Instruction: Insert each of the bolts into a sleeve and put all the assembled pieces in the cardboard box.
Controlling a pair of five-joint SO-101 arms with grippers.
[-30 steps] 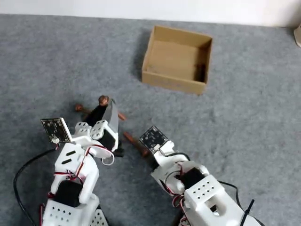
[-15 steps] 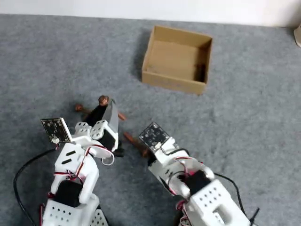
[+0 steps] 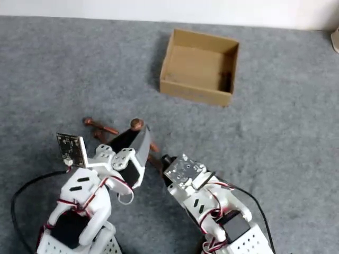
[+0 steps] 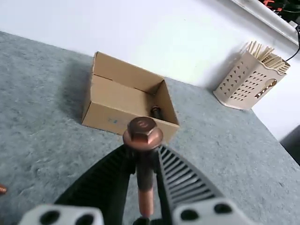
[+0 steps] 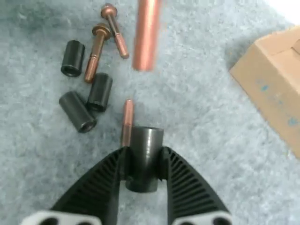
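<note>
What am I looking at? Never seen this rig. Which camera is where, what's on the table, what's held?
Two small robot arms sit side by side at a grey table. One picture looks down from a fixed camera above. The other two come from a camera on each arm's wrist, looking along its gripper. The left gripper is shut on a copper bolt, head up. The right gripper is shut on a black sleeve, and the held bolt's shank hangs in the air near it. On the table lie three loose sleeves, three more bolts and an open cardboard box with a dark item in one corner.
</note>
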